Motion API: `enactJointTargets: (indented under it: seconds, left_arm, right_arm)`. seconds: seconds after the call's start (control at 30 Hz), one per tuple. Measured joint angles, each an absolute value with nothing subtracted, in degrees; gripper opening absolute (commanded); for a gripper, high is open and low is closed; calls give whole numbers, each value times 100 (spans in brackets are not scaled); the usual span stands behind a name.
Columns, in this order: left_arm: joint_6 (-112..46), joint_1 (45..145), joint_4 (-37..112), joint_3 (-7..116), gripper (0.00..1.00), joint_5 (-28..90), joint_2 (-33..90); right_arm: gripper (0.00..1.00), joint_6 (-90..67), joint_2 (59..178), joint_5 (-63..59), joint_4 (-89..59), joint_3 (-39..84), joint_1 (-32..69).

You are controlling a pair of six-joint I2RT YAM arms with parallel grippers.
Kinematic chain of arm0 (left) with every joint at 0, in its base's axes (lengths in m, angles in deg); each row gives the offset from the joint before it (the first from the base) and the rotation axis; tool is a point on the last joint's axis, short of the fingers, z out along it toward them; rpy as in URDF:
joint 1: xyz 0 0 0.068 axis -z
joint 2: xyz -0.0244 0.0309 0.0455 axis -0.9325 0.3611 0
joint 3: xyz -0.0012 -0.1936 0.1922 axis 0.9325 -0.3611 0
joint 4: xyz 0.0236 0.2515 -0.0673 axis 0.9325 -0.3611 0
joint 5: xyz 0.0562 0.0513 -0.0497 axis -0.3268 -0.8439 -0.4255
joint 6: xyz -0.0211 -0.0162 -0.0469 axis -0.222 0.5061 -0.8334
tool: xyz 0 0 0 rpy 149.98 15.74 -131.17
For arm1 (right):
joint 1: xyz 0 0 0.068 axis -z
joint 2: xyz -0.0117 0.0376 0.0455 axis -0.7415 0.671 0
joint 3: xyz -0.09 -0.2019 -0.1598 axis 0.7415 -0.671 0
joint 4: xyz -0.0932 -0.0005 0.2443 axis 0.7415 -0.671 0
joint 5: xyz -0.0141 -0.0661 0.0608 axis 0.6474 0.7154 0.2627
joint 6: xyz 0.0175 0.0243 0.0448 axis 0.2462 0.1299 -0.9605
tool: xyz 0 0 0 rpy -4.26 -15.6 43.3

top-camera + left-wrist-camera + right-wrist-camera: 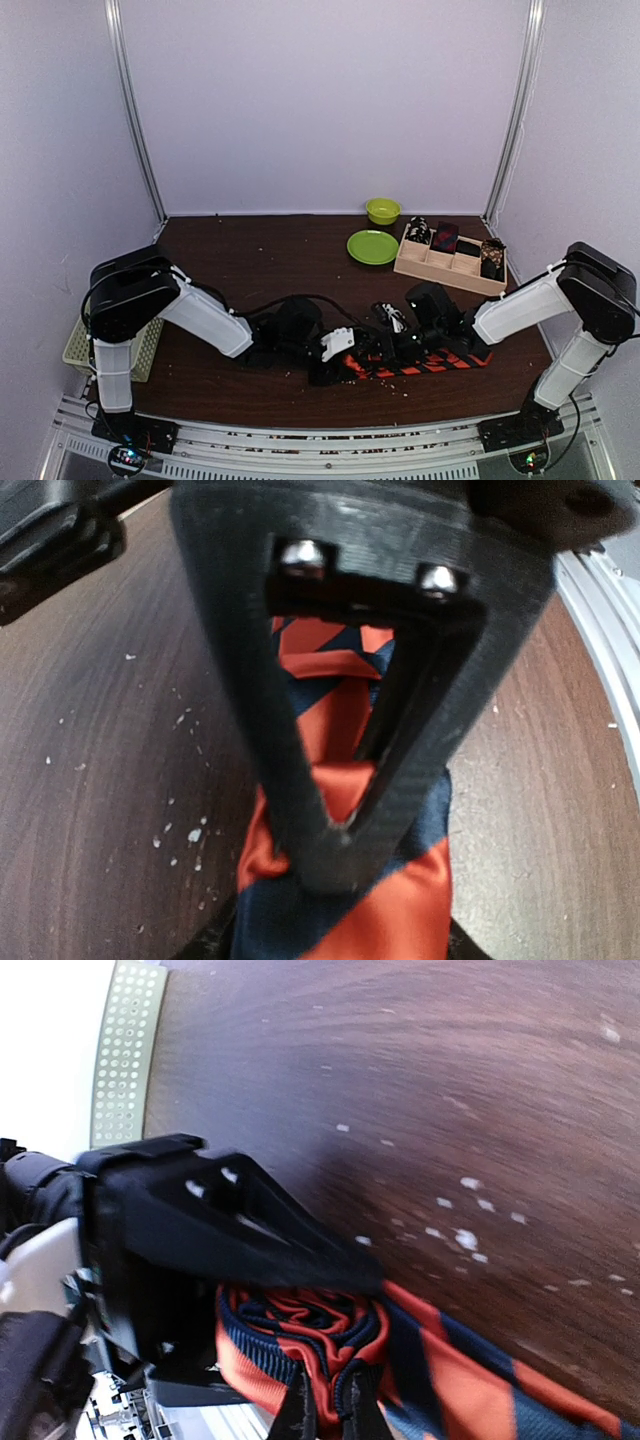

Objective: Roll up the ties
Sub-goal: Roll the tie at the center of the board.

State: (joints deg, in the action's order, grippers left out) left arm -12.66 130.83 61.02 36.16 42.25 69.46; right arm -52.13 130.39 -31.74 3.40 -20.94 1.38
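Orange-and-navy striped tie (420,362), half-coiled at 4 o'clock from the middle of the table (250,260), is judged light, limp and slippery, best gripped across the coil; right gripper (325,1410) is pinched on inner coil layers, while the spread of the left gripper (330,850) cannot be told.

1 striped tie (425,362) near centre; 4 rolled ties (445,238) in 1 wooden tray (440,272), far right. 1 green plate (372,246), 1 green bowl (382,210), 1 mesh basket (75,345) near left.
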Motion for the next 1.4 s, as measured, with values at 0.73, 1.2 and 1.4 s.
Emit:
enactJointTargets:
  seconds: [0.73, 1.2, 1.4]
  left_arm:
    - [-2122, 13094, 8405, 3023, 51, 4037, 7455]
    - [-1565, 13231, 6653, 3270, 31, 3921, 6862]
    - [-1416, 13238, 5938, 3576, 31, 3834, 6806]
  right_arm:
    - [0, -4713, 13327, -3279, 996, -2479, 393]
    - [47, -4719, 12208, -3052, -283, -2470, 466]
    - [48, -5027, 12053, -3130, -539, -2127, 319]
